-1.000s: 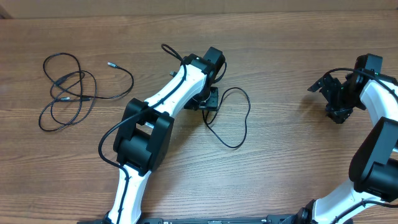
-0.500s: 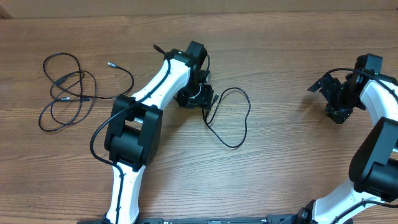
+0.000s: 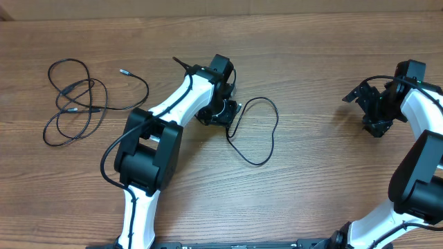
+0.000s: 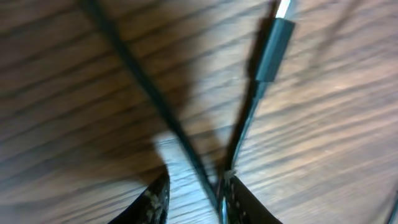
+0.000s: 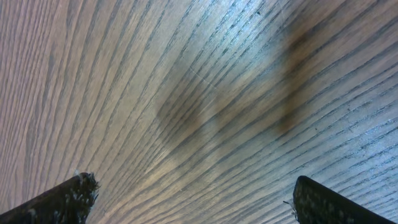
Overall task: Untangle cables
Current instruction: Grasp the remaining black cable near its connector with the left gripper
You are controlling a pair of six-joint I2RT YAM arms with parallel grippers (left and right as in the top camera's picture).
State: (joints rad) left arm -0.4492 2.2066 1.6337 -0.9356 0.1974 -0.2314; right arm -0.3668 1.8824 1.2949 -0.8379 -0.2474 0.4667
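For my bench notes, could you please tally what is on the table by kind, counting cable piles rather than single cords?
Cable piles: 2 (tangle, loop)
Arms: 2 (left arm, right arm)
Total: 4

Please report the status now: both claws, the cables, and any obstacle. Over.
Left claw astride loop cable, grip unclear. Right claw open, empty. Other cables tangled far left, untouched. Nothing in the way.
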